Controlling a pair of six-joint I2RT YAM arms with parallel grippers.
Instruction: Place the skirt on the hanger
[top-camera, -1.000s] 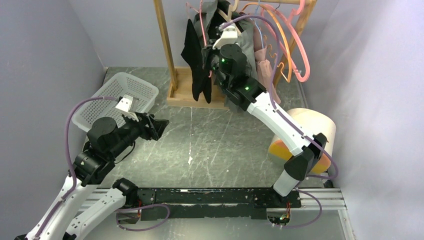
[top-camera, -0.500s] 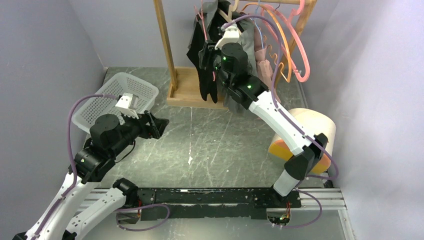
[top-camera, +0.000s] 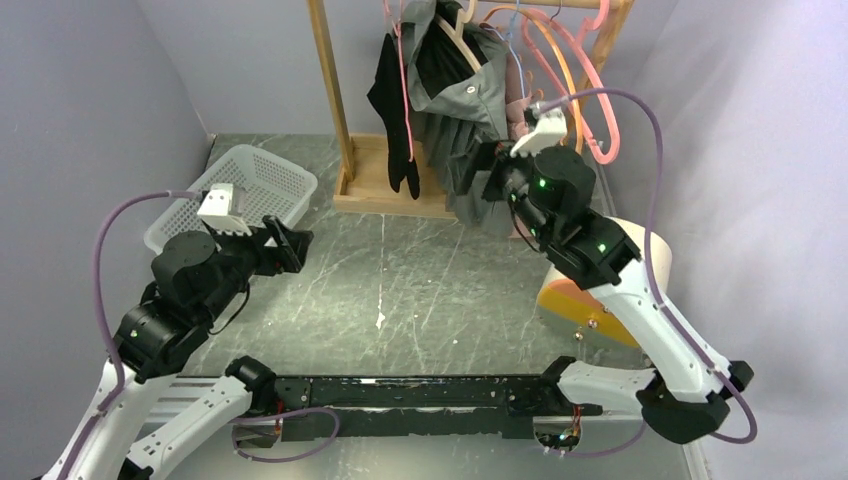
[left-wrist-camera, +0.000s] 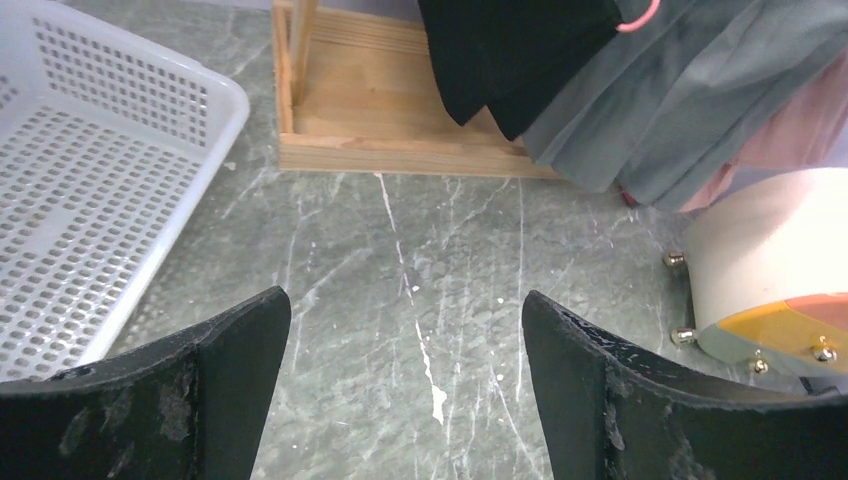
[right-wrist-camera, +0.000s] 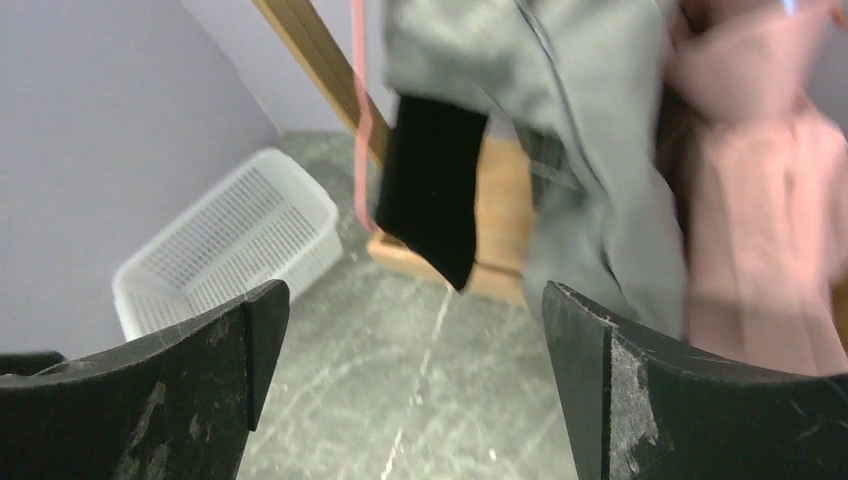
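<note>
Up at the top centre of the overhead view, black skirt draped on a thin pink hanger, hanging from the rail of the wooden rack, lower edge above the rack's base board and free of both claws. Just to its right on the same rail, grey garment, then pink garment, then a bunch of bare pink and orange hangers toward the upper right. Right of centre, right claw level with the hem of the grey garment and close to it, pointing toward the upper left; touching the cloth or not, impossible to tell from above. Spread wide and gripping nothing: in its wrist view, only open air between the two black fingers, with the skirt, the hanger wire and the grey cloth all beyond them, slightly blurred. At middle left, left claw high above the tabletop, aimed toward the rack; likewise spread wide and holding nothing, only marbled grey-green surface between its tips. In its wrist view, bottom corners of the skirt at the top edge, above the wooden base. At upper left, white plastic basket standing on the tabletop, just beside the left claw and near the rack's base. At middle right, round cream stool with an orange underside, tipped on its side, partly behind the right arm. Purple cables looping over both arms; pale lilac walls on three sides.
</note>
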